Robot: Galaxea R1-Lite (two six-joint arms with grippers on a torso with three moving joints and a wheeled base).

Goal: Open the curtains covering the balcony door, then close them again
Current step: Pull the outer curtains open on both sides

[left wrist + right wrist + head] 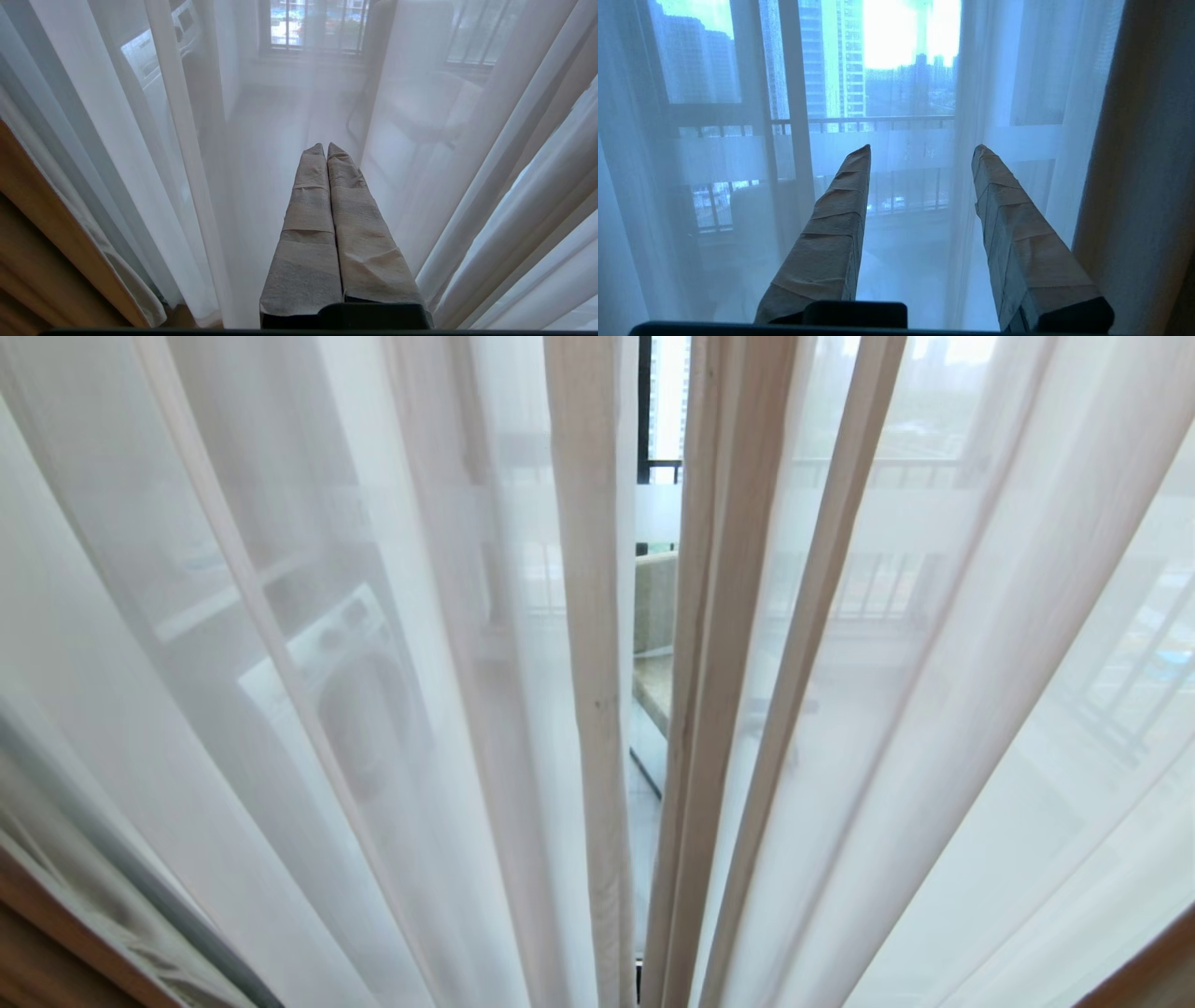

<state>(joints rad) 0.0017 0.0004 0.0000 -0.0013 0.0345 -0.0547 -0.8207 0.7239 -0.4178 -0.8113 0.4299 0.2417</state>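
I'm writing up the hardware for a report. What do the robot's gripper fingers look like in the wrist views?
Both grippers have two long fingers tapering to a tip, wrapped in wrinkled beige tape in overlapping bands: left gripper, right gripper. Each pair rises from a black base. No cables or markings are visible.

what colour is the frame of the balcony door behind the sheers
Black, seen on the balcony door frame through the gap between the sheers; clearest in the head view.

Thin see-through cloth curtains (280,709)
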